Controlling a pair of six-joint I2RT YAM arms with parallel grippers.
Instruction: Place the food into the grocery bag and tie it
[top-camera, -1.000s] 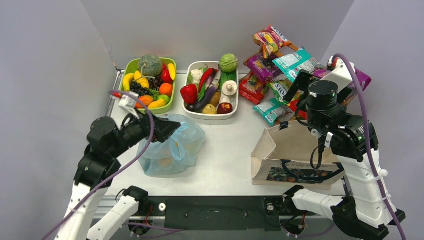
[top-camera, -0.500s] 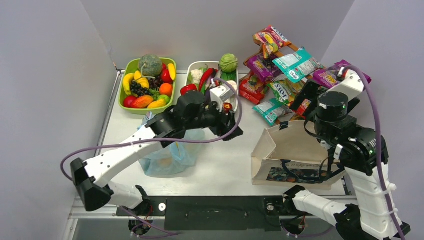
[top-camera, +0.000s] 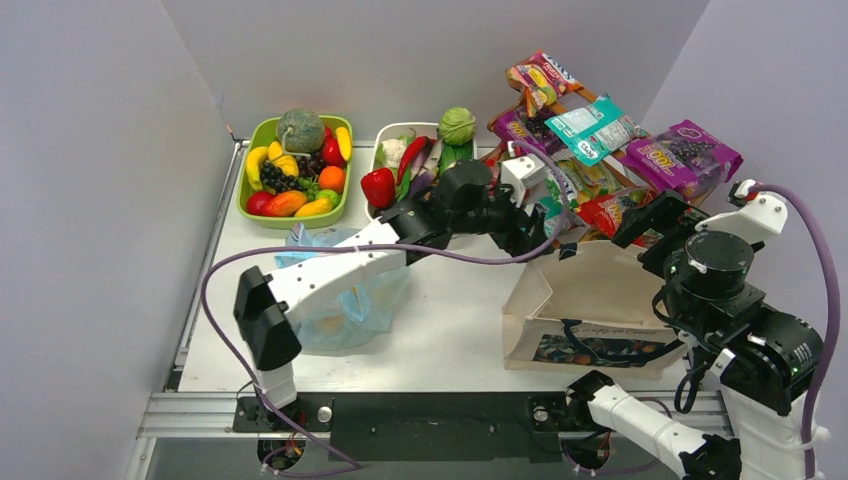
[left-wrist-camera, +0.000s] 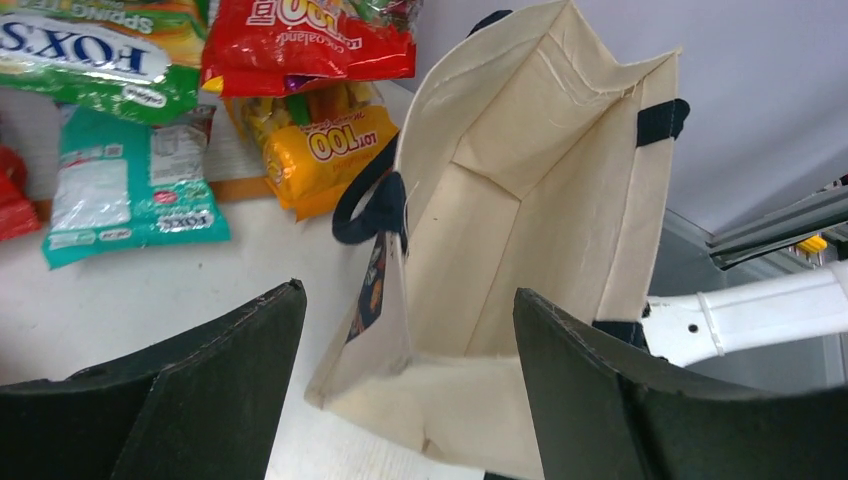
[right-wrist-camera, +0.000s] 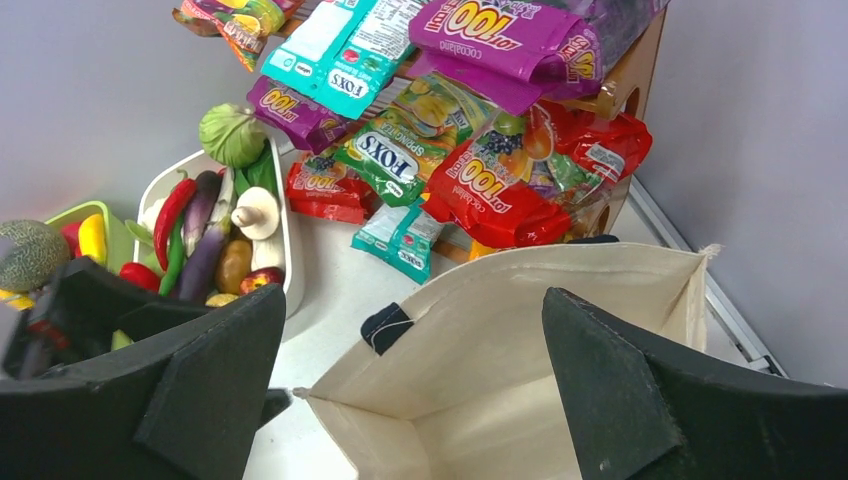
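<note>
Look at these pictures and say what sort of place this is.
Probably a robot lab bench staged for grocery packing: grey walls enclose a white table, a left arm and right arm are bolted at its near edge, and toy fruit fills a green tray.

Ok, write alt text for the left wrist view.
An open beige tote with dark straps stands on a white table, seen between the left arm's two dark fingers, which are spread apart and hold nothing. Beyond, to the upper left, lie snack packets in green, red, yellow and teal.
</note>
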